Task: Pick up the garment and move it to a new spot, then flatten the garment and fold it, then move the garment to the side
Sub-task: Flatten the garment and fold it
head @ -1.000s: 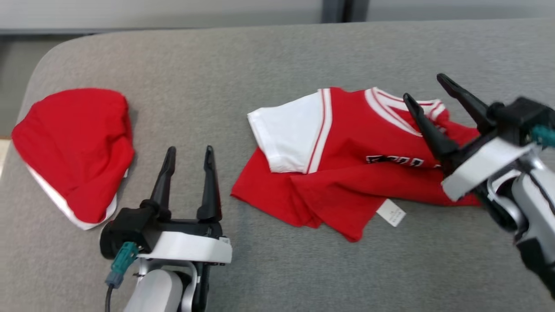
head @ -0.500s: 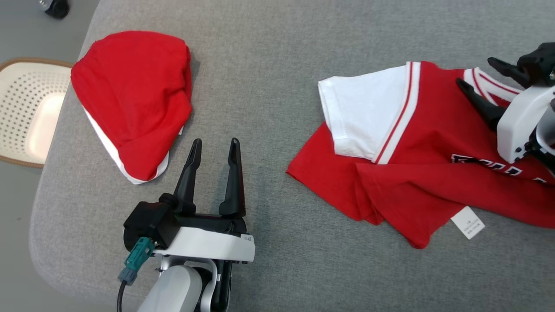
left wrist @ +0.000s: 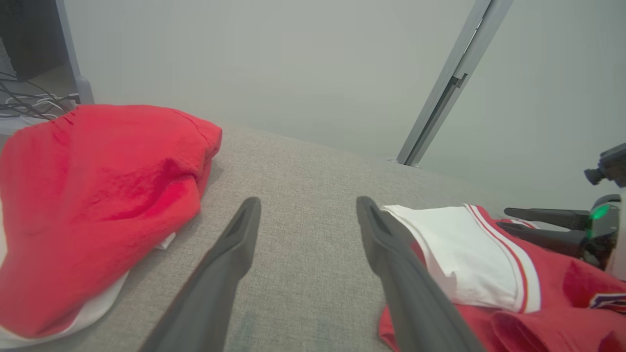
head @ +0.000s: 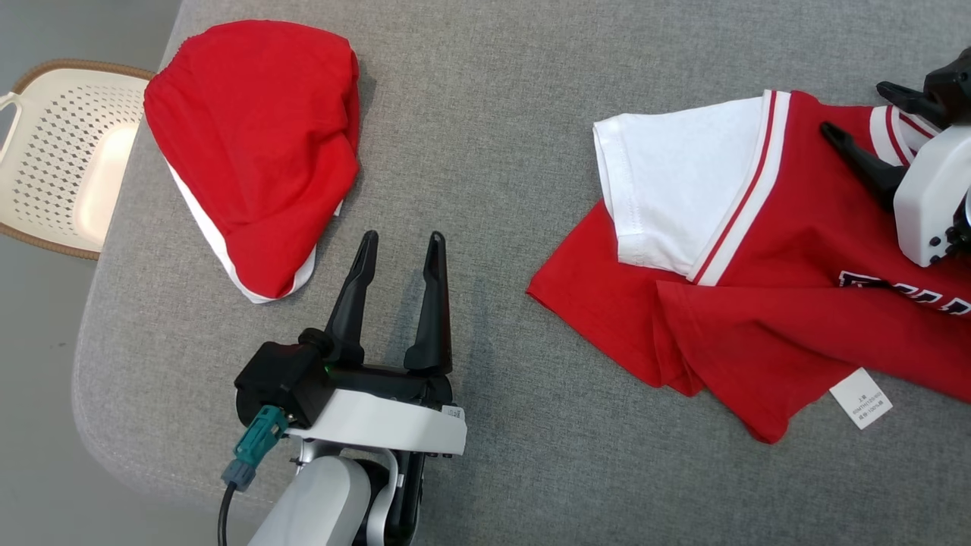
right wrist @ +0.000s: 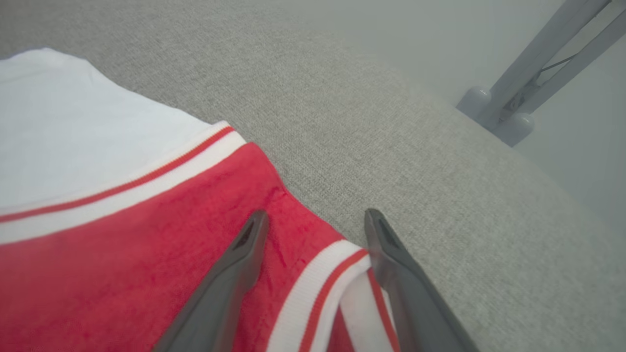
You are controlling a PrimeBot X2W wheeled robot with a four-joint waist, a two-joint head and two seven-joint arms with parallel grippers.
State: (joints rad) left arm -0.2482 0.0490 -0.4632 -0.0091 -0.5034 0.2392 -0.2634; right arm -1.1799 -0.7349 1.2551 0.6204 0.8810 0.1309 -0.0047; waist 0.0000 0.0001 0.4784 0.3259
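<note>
A crumpled red shirt [head: 758,303] with a white sleeve and striped trim lies on the right of the grey cushion [head: 493,114]; it also appears as the shirt [left wrist: 489,264] and the shirt [right wrist: 122,254]. My right gripper [head: 856,108] is open and hovers low over its collar, holding nothing; the right wrist view shows this gripper [right wrist: 315,215] with its fingers astride the striped collar edge. My left gripper [head: 402,241] stands open over bare cushion between the shirt and a folded red garment [head: 254,144]. The left wrist view shows the left gripper [left wrist: 308,205] empty.
A cream perforated basket [head: 53,152] stands on the floor beyond the cushion's left edge. A white label [head: 861,398] sticks out from the shirt's near hem. The cushion's rounded corner is at the lower left. A grey metal post [left wrist: 450,83] stands behind.
The head camera has swung left and down, so the whole picture has shifted right and the basket has come into view. Both grippers stay open; the right one now sits lower over the collar.
</note>
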